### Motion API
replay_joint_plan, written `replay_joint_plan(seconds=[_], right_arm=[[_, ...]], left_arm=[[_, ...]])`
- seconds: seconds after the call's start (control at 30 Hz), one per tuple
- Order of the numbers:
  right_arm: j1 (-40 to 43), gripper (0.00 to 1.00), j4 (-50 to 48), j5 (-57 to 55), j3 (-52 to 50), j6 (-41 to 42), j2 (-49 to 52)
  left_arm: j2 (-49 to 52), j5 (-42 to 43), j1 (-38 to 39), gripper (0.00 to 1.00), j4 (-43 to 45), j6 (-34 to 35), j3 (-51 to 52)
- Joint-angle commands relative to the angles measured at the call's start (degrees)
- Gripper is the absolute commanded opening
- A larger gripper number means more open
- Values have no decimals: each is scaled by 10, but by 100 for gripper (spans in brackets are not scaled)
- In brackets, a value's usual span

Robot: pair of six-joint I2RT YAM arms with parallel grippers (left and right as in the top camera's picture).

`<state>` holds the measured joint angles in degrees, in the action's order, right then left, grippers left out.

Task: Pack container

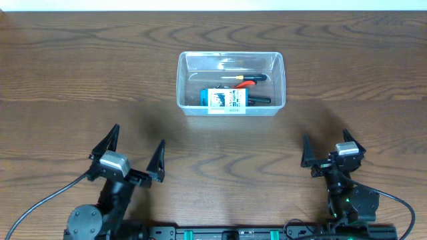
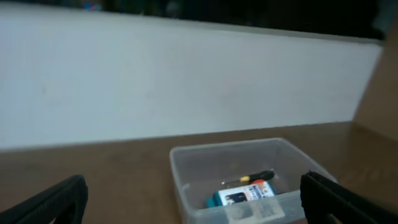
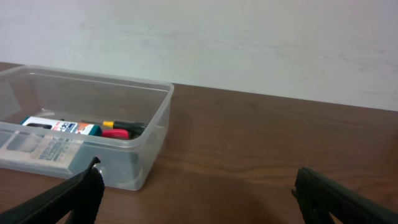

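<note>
**Overhead view.** A dark wood-grain tabletop (image 1: 80,80) carries a clear rectangular container (image 1: 180,83) with rounded corners and a rim. It stands at the centre of the far half of the tabletop, its long sides running left to right. A blue-and-white box (image 1: 225,99) lies flat inside it against the near wall. Behind the box lie a screwdriver (image 1: 247,78) with a yellow-and-black handle and a red-handled tool (image 1: 245,84), side by side. A black handle (image 1: 260,100) projects from under the right end of the box. The far-left part of the container floor is bare.

The left gripper (image 1: 139,135) sits near the front-left edge of the tabletop and the right gripper (image 1: 325,135) near the front-right edge. Both stand well apart from the container. Each has its black fingers spread wide with nothing between them. A dark cable (image 1: 40,200) trails from the left arm toward the front-left corner.

**Left wrist view.** The fingers (image 2: 56,202) of the left gripper (image 2: 193,180) frame the lower corners of the picture, far apart. The container (image 2: 205,168) appears ahead and slightly right, with the box (image 2: 239,196) and the screwdriver (image 2: 252,178) visible through its wall. A pale wall (image 2: 186,81) rises behind the tabletop.

**Right wrist view.** The right gripper (image 3: 196,171) is likewise splayed, one finger (image 3: 68,199) overlapping the near corner of the container (image 3: 155,143) in the picture. It does not touch it. The box (image 3: 59,126), the screwdriver (image 3: 124,125) and the red-handled tool (image 3: 115,133) show through the clear side.
</note>
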<state>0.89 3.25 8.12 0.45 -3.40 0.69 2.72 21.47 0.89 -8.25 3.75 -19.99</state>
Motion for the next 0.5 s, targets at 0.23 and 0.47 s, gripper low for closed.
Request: replay_joint_plan(seconds=[0.23,0.47], right_arm=[[-5,99,3,-2,-1,-5,-3],[-5,99,3,-2,-1,-5,-3]], left_arm=[[-26,-143,2,98,7,85,75],[-26,-173,2,98,13,49,116]])
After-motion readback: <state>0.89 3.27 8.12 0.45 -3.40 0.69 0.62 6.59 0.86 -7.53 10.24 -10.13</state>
